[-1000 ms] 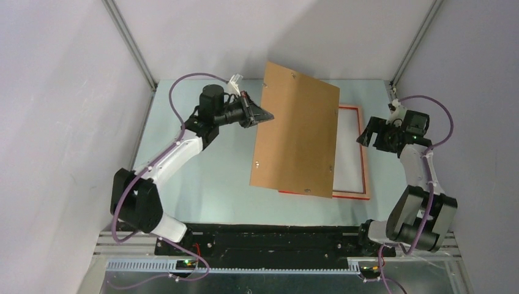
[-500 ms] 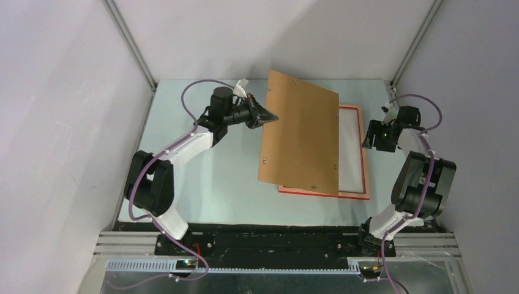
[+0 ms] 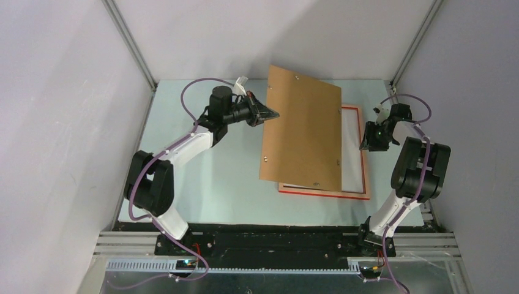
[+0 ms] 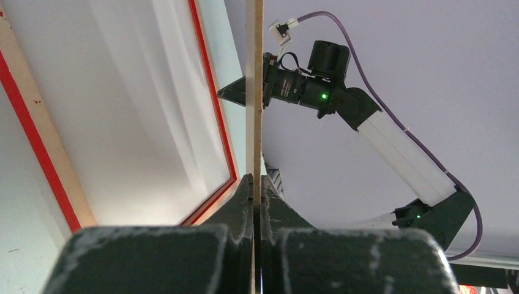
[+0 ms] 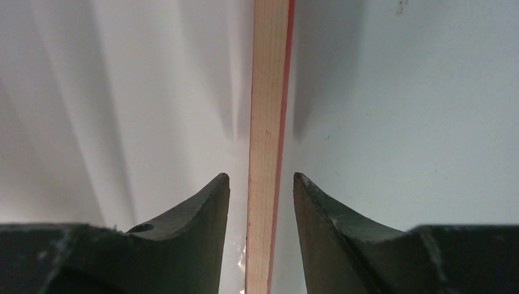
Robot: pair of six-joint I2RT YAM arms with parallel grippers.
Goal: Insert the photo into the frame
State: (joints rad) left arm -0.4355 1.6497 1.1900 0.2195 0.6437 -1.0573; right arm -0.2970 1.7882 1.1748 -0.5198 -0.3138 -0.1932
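The frame [image 3: 352,195] lies flat on the surface [image 3: 214,171], toward 3 o'clock from the middle in the top view. Its pale wood back faces up and a thin red line shows along its outer edge. Inside its bars there is a pale, whitish area [image 3: 350,147]. I cannot tell what that is.

A plain brown board [image 3: 301,135] hangs over the 9 o'clock half of the frame and hides that part. The board is tilted. Its 9 o'clock edge is lifted, and its 3 o'clock edge is over the frame. I cannot tell if that edge touches the frame.

The left gripper [image 3: 272,115] holds the board near the middle of the board's 9 o'clock edge. In the left wrist view the jaws of the left gripper [image 4: 254,184] are pressed tight on the thin edge of the board [image 4: 254,92].

The right gripper [image 3: 369,144] is at the frame's 3 o'clock bar, up toward 2 o'clock. In the right wrist view the right gripper [image 5: 260,177] has its jaws about half open, one on each side of the wood bar of the frame [image 5: 266,122]. A small gap shows on both sides, so the jaws hold nothing.
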